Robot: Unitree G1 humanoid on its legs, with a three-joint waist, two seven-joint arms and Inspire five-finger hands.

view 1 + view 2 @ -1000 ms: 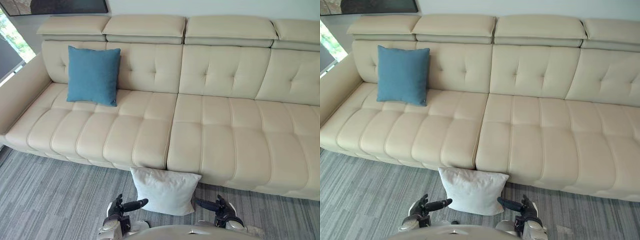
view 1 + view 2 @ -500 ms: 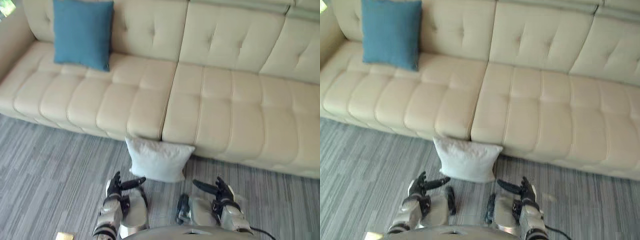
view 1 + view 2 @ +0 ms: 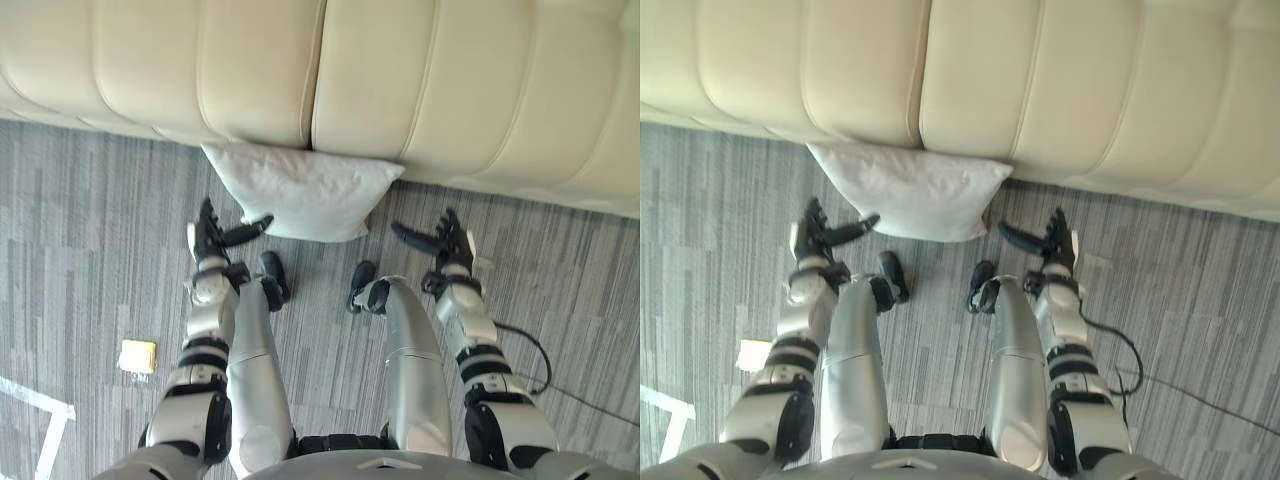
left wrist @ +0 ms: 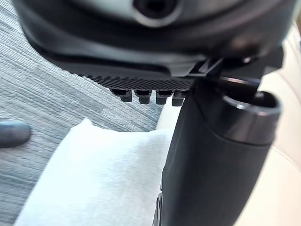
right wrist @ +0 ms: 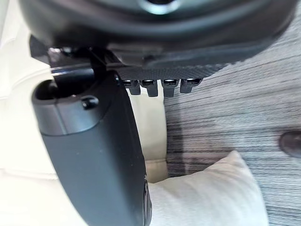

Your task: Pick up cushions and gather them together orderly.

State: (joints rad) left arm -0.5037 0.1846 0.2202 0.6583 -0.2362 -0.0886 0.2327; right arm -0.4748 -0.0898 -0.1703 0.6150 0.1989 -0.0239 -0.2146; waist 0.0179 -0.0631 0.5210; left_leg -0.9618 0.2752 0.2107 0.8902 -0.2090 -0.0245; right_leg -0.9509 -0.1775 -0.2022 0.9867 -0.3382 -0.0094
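Observation:
A white cushion (image 3: 300,190) lies on the grey carpet, its far edge tucked against the base of the cream sofa (image 3: 350,70). My left hand (image 3: 210,240) is open just off the cushion's left corner, thumb pointing toward it without touching. My right hand (image 3: 448,242) is open to the right of the cushion, thumb pointing at its right corner, with a gap of carpet between. The left wrist view shows the cushion (image 4: 89,179) past the thumb, and the right wrist view shows the cushion's corner (image 5: 211,193) against the sofa base.
The sofa front runs across the far side of the view. A small yellowish square (image 3: 137,356) lies on the carpet to my left, beside a white floor line (image 3: 40,420). Open carpet spreads to both sides.
The camera has tilted down and moved closer, so the blue cushion and sofa back have left the view. Both hands have reached forward toward the white cushion's corners.

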